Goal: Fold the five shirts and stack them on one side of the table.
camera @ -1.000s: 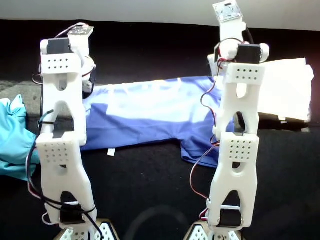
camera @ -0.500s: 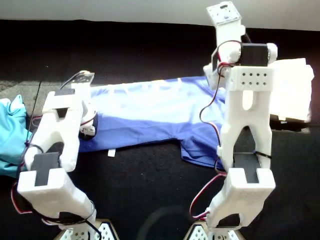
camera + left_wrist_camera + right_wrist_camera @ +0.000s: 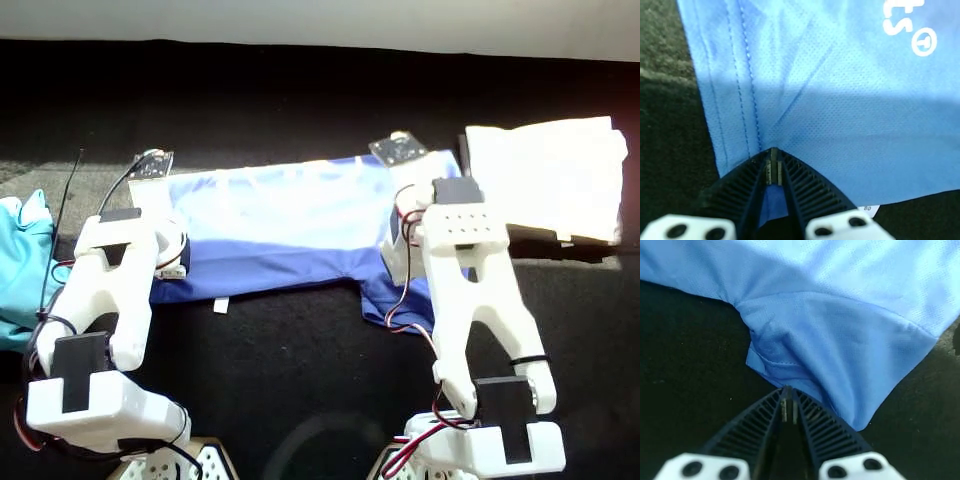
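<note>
My left gripper [image 3: 773, 167]: was pinched shut on the blue shirt [image 3: 840, 100], at its stitched hem.
My right gripper [image 3: 788, 407]: was closed tight above that shirt's sleeve edge.

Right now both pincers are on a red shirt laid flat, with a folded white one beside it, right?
No: the high view shows the flat shirt is blue, not red. The left pincer is on it, the right pincer is above it, and the folded white shirt sits beside it.

We are looking at a robotics lab bench: a white plastic left arm [image 3: 110, 290] and right arm [image 3: 465, 270], trailing bare red and black wires [image 3: 392, 318], are standing on a black cloth-covered table [image 3: 280, 110].
</note>
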Controlling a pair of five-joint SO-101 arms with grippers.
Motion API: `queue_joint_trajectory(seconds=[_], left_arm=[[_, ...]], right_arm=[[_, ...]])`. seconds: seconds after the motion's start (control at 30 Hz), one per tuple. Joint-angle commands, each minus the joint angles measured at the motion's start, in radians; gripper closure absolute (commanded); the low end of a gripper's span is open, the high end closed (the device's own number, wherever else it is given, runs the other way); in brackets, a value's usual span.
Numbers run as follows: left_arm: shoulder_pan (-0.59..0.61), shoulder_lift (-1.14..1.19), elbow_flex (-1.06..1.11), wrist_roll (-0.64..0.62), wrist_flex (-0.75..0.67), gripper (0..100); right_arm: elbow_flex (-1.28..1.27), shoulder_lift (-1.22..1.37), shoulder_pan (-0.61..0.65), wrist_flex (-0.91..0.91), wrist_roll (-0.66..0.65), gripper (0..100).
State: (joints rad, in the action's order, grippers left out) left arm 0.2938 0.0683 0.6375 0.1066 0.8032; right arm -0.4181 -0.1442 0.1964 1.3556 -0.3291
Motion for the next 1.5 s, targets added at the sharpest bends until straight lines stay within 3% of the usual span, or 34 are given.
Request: queue_joint_trajectory(seconds=[0.0,0.17,0.37,0.8,0.97,1.47], left_arm=[[0.027,-0.001,-0.001,-0.037,-0.034,99],[0.024,0.001,-0.001,-0.038,-0.034,99],[0.024,0.001,-0.001,-0.040,-0.034,99],[0.024,0.001,0.002,-0.040,-0.049,99],[0.024,0.001,0.002,-0.040,-0.049,99],[0.024,0.001,0.002,-0.040,-0.052,99]], right_arm=[[-0.122,-0.058,0.050,-0.065,0.005,90.2],[-0.143,-0.056,0.133,-0.077,0.005,89.2],[-0.168,-0.035,0.136,-0.163,0.005,89.2],[-0.038,0.222,0.025,-0.189,0.005,89.4],[-0.028,0.171,0.025,-0.166,0.005,99.5],[-0.038,-0.088,0.044,0.010,0.005,99.3]])
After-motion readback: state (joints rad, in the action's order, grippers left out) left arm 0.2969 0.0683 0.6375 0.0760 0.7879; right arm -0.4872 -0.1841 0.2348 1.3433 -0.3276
